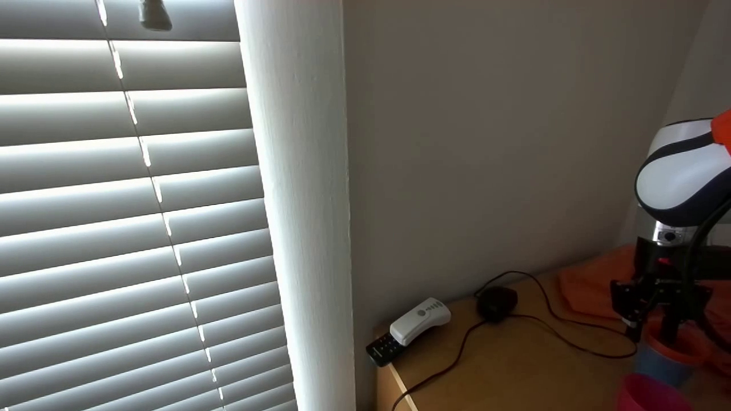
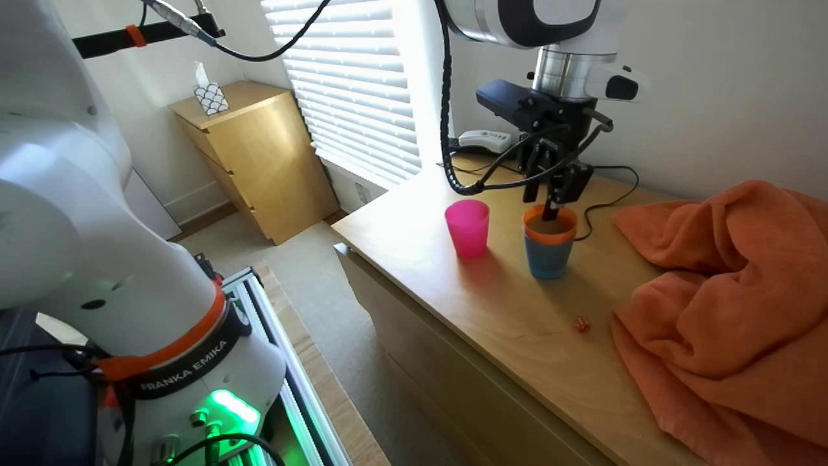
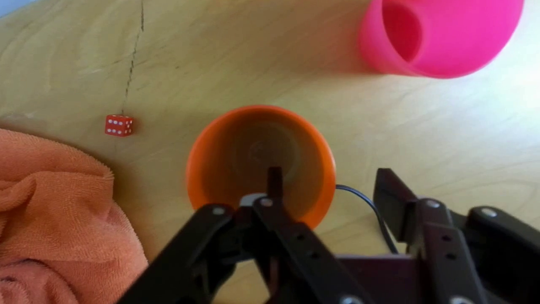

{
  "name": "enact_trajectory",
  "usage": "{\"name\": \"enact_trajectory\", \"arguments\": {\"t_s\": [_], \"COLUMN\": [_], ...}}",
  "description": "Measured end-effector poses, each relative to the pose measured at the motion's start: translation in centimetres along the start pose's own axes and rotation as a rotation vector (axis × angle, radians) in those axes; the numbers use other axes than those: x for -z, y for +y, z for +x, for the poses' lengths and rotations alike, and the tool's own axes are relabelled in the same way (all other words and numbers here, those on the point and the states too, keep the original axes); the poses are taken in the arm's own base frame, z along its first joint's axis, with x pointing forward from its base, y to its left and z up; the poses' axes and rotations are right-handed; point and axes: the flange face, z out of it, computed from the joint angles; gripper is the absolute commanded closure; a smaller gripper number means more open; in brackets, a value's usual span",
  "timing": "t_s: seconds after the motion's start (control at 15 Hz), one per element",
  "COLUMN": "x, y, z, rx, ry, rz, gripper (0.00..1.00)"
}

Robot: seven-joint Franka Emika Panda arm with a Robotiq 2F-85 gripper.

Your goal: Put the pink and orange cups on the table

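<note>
The orange cup [image 2: 550, 239] stands upright, nested inside a blue cup [image 2: 548, 261] on the wooden table [image 2: 498, 304]. It also shows in the wrist view [image 3: 261, 126]. The pink cup [image 2: 468, 230] stands upright beside them and is partly cut off in the wrist view [image 3: 460, 38]. My gripper [image 2: 541, 203] is open above the nested cups. In the wrist view, my gripper [image 3: 329, 170] has one finger over or inside the orange cup's opening and the other outside its rim, with a gap between rim and outer finger. Nothing is held.
A crumpled orange towel [image 2: 731, 304] lies beside the cups. A red die [image 2: 582, 323] lies near it. A black cable [image 3: 367, 200] runs on the table behind the cups. A white remote [image 1: 421, 321], a black remote [image 1: 384, 349] and a small black device [image 1: 497, 302] lie near the wall.
</note>
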Motion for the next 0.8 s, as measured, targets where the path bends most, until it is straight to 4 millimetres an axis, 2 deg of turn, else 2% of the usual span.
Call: {"name": "enact_trajectory", "arguments": {"t_s": [0.2,0.27,0.8], "x": [0.09,0.15,0.76], "y": [0.0,0.02,0.47], "z": [0.18,0.23,0.38], "rx": [0.002,0.002,0.007], "ry": [0.003,0.004,0.007], "rz": [0.0,-0.001,-0.007], "gripper": [0.96,0.99,0.99]}}
